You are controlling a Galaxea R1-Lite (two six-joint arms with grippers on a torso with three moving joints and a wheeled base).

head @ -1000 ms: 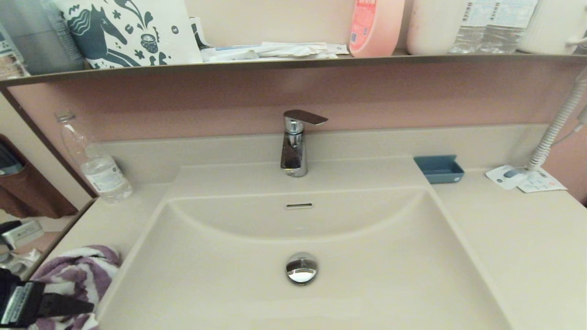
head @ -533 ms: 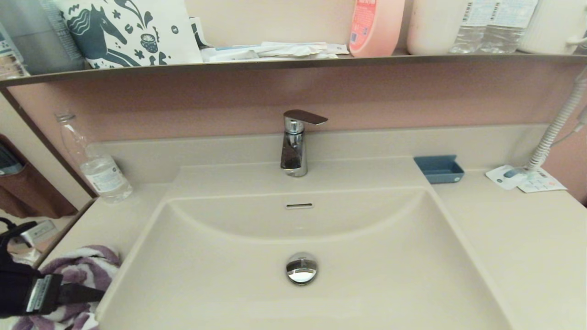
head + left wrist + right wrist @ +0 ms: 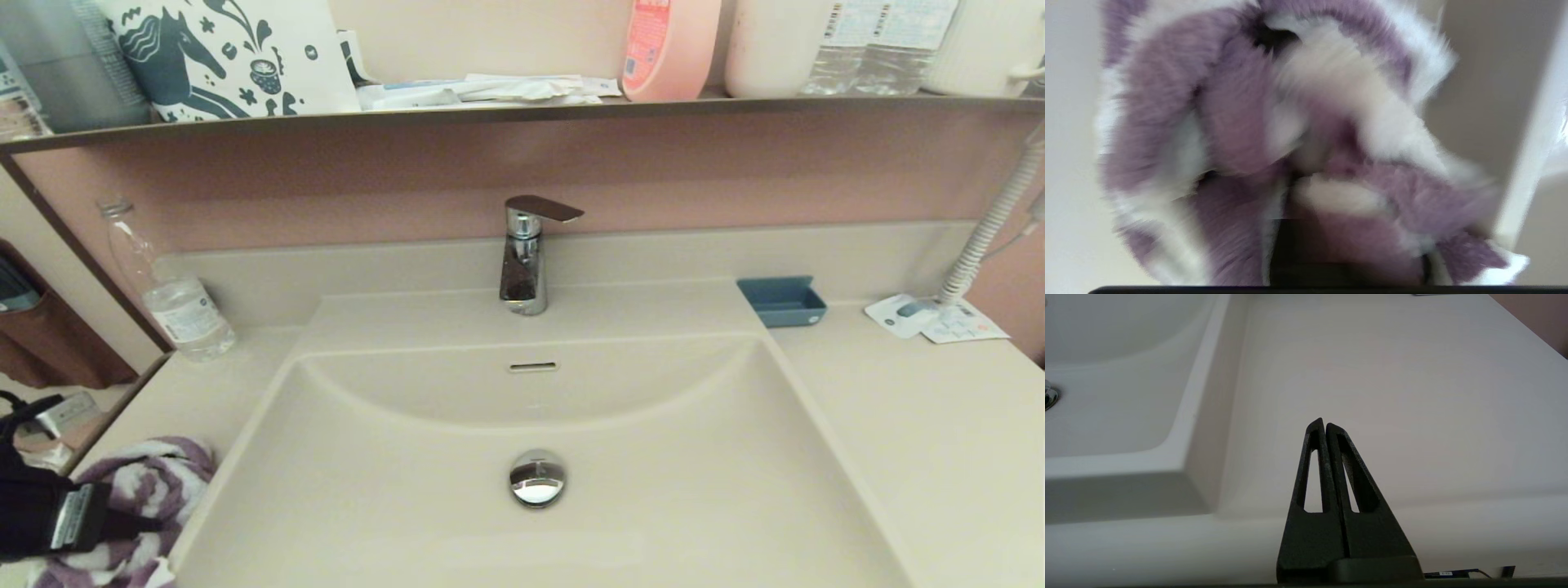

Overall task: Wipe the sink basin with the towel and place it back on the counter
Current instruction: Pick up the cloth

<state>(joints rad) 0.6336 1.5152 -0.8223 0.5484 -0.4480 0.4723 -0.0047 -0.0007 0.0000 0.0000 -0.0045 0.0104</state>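
The purple and white striped towel [image 3: 147, 482] lies bunched on the counter [image 3: 204, 392] at the front left, beside the sink basin [image 3: 653, 457]. My left gripper [image 3: 135, 523] is pushed down into the towel from the front left. In the left wrist view the towel [image 3: 1241, 122] fills the frame; the gripper [image 3: 1351, 245] is nearly shut and still closing, with fluffy cloth between its dark fingers [image 3: 1290, 249]. My right gripper [image 3: 1323, 424] is shut and empty, low over the counter [image 3: 1412, 375] to the right of the basin [image 3: 1118, 396]; the head view does not show it.
A chrome tap [image 3: 524, 261] stands behind the basin and a round drain plug [image 3: 537, 478] sits in its floor. A water bottle [image 3: 167, 290] stands at the back left. A blue soap dish [image 3: 782, 300] and paper cards [image 3: 931, 318] lie at the back right.
My left gripper moved forward over the towel, then tipped down into it, so its fingers are now partly buried in the cloth. The towel has stayed in place. Nothing else moved.
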